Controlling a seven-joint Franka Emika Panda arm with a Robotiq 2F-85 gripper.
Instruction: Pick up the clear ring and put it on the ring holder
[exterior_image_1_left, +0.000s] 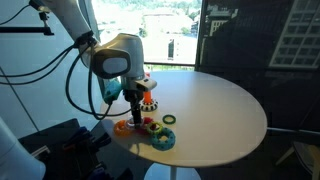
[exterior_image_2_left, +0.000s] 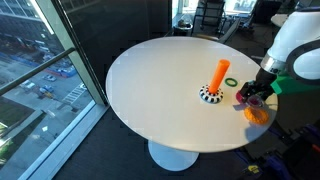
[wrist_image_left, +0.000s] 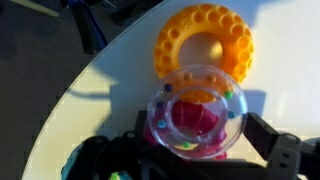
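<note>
Closest to the wrist lens, filling the gap in the gripper (wrist_image_left: 200, 132): the clear ring (wrist_image_left: 195, 110), seen flat-on, small coloured beads inside its rim, something pink showing through its middle. Not yet pinched, by the look of it, between dark fingers (wrist_image_left: 282, 148) open at opposite sides of its outer edge, so to be held across the width, probably to leave the hole free for threading. Just beyond, flat on the white table (wrist_image_left: 290, 95), the orange ring (wrist_image_left: 205, 40), untouched. Seen in an exterior view, gripper (exterior_image_1_left: 135, 102) low over the cluster of coloured rings near the table edge, pointing straight down, likely to keep the ring level. Near by but apart from the grasp, the ring holder (exterior_image_2_left: 221, 78), peg upright and bare, a green ring (exterior_image_2_left: 231, 82) just beside its base. Judged early in the task: ring not yet gripped, nor over the peg. Calls next for closing the grip, then a lift above the peg tip and careful centring of the hole before lowering; otherwise risks catching the rim and tipping the holder.
</note>
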